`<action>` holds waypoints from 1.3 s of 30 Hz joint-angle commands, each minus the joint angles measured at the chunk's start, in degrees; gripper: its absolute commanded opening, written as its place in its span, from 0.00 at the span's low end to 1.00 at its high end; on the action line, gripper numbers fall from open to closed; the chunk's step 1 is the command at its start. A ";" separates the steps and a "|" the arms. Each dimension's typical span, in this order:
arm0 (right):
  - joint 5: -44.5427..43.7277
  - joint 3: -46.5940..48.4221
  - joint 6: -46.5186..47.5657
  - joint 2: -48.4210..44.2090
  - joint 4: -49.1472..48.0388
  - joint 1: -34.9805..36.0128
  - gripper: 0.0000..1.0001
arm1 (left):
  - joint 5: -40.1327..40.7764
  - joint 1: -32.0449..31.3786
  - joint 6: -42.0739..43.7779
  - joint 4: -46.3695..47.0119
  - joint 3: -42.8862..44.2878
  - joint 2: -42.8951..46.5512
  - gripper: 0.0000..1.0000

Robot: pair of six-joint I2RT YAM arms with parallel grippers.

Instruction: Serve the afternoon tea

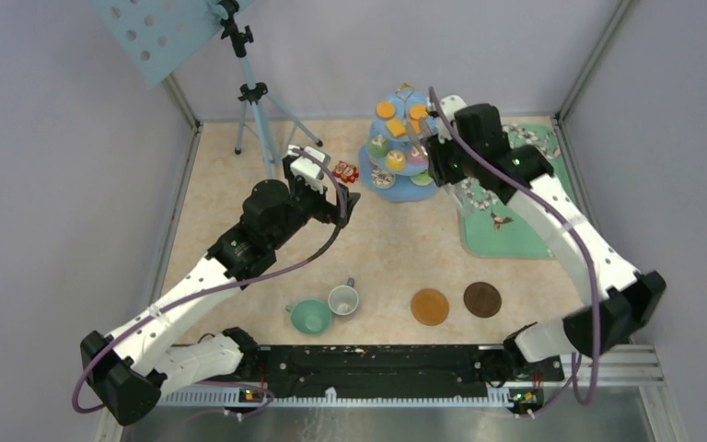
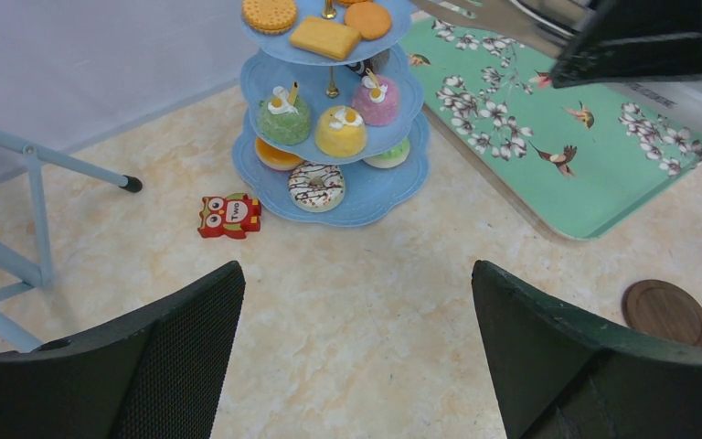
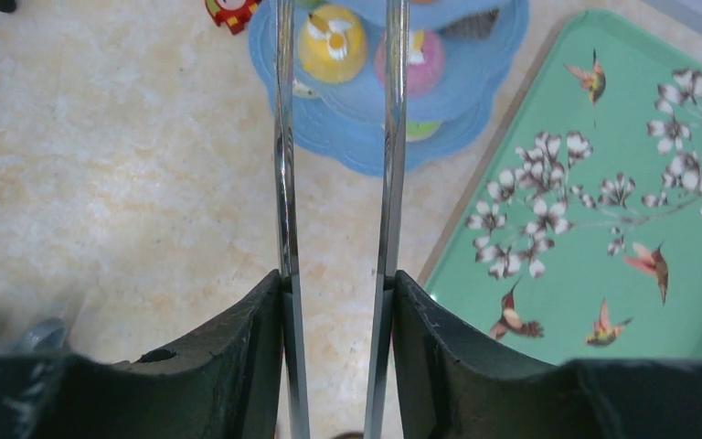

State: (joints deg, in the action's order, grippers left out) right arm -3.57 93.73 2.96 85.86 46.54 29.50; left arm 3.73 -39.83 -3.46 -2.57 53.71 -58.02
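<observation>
The light-blue three-tier stand stands at the back centre, with orange biscuits on top, cupcakes in the middle and donuts at the bottom. My right gripper is shut on the long metal tongs. Their arms reach over the stand on either side of the yellow cupcake, and their tips are by the orange biscuits. My left gripper is open and empty over bare table in front of the stand. The teal cup, the grey-white cup and two brown coasters sit near the front edge.
The green floral tray lies right of the stand, under my right arm. A small red owl toy lies left of the stand. A tripod stands at the back left. Walls enclose the table.
</observation>
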 commanded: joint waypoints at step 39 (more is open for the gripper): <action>-17.91 -39.58 -21.82 -3.36 -13.94 -21.16 0.60 | -0.12 0.20 -0.15 2.91 -0.63 -0.86 0.99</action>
State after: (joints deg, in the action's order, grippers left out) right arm -16.80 49.60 -18.63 86.83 28.21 5.67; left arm 3.73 -39.83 -3.49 -2.55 53.19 -58.65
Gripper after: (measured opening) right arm 0.589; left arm 0.987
